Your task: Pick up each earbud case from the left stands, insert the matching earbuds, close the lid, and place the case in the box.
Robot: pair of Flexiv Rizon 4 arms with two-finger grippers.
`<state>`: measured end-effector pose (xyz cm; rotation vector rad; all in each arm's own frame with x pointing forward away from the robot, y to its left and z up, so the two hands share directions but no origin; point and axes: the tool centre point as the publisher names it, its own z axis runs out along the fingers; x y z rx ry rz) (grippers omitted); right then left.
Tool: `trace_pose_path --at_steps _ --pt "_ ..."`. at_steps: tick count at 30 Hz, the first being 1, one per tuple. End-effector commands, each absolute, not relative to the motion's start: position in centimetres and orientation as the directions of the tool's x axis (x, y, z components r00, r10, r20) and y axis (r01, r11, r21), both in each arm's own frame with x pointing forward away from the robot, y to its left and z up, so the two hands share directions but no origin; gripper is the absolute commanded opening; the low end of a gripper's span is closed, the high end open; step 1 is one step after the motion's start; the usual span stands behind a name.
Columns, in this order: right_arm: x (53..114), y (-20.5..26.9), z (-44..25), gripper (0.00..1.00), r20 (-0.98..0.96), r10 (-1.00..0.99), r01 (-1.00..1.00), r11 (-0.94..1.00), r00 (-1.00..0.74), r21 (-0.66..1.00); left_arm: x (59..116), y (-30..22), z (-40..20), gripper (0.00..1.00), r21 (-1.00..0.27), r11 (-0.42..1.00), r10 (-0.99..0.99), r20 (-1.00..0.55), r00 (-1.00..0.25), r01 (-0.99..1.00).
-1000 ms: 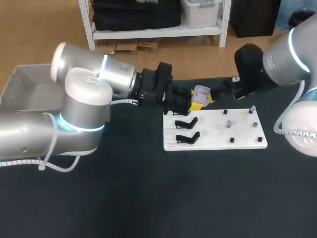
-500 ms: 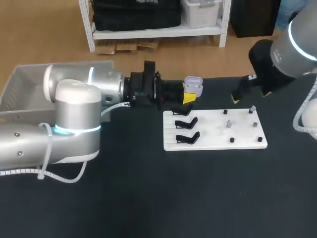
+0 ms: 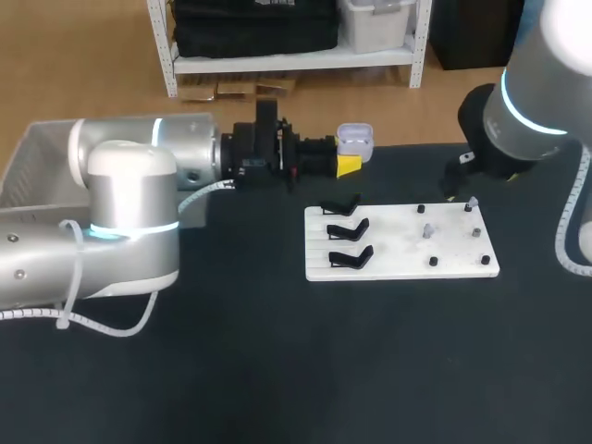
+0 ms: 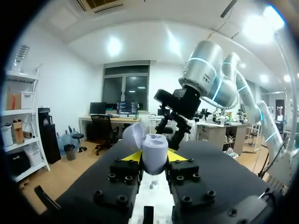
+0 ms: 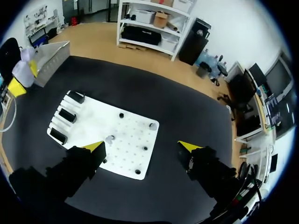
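My left gripper (image 3: 346, 165) is shut on a lavender earbud case (image 3: 354, 141) and holds it in the air behind the white board (image 3: 398, 254). In the left wrist view the case (image 4: 154, 152) stands upright between the yellow tips, its lid (image 4: 134, 135) tipped open. Three black stands (image 3: 348, 228) on the board's left side are empty. Small earbuds (image 3: 427, 229) sit on the board's right half. My right gripper (image 5: 142, 147) hangs open and empty above the board (image 5: 131, 156), over an earbud (image 5: 110, 138); in the head view the right gripper (image 3: 455, 178) is near the board's back right corner.
A grey box (image 3: 37, 157) stands at the table's left edge, behind my left arm; it also shows in the right wrist view as the grey box (image 5: 52, 55). Several short black pegs (image 3: 432, 262) dot the board's right half. Dark table lies in front of the board.
My left gripper turned and carried the case back and up from the stands. My right gripper drew away from the case to the right, over the board's back right corner.
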<state>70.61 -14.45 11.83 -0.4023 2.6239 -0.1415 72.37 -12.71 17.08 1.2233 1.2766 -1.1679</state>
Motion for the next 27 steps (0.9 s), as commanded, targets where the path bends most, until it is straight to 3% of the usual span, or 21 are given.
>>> trace_pose_path --at_steps 1,12,14,20,25,26,27 --pt "71.3 -14.7 9.7 1.00 -0.438 -0.269 -0.213 0.961 -0.858 -0.175 71.9 -12.4 17.8 0.00 -0.011 0.045 0.067 -0.998 -0.014 0.999" --pt "73.8 -15.9 7.6 1.00 -0.380 -0.278 -0.233 0.959 -0.882 -0.161 71.8 -12.2 18.2 0.00 -0.031 0.062 0.076 -0.996 -0.036 0.998" --pt "74.2 -15.9 6.8 0.88 -0.367 -0.284 -0.239 0.957 -0.886 -0.164 71.8 -12.2 18.2 0.00 -0.031 0.062 0.076 -0.996 -0.036 0.998" --pt "75.1 -15.6 5.3 0.68 -0.341 -0.279 -0.240 0.959 -0.898 -0.154 71.8 -12.2 18.2 0.00 -0.031 0.062 0.076 -0.996 -0.036 0.998" --pt "75.8 -15.5 4.5 0.67 -0.327 -0.282 -0.239 0.957 -0.902 -0.166 71.8 -12.2 18.2 0.00 -0.031 0.062 0.076 -0.996 -0.036 0.998" --pt "75.9 -15.6 4.4 0.65 -0.324 -0.276 -0.233 0.958 -0.905 -0.166 71.8 -12.2 18.2 0.00 -0.031 0.062 0.076 -0.996 -0.036 0.998" --pt "76.0 -15.7 4.3 0.56 -0.321 -0.268 -0.226 0.960 -0.908 -0.163 71.8 -12.2 18.2 0.00 -0.031 0.062 0.076 -0.996 -0.036 0.998"
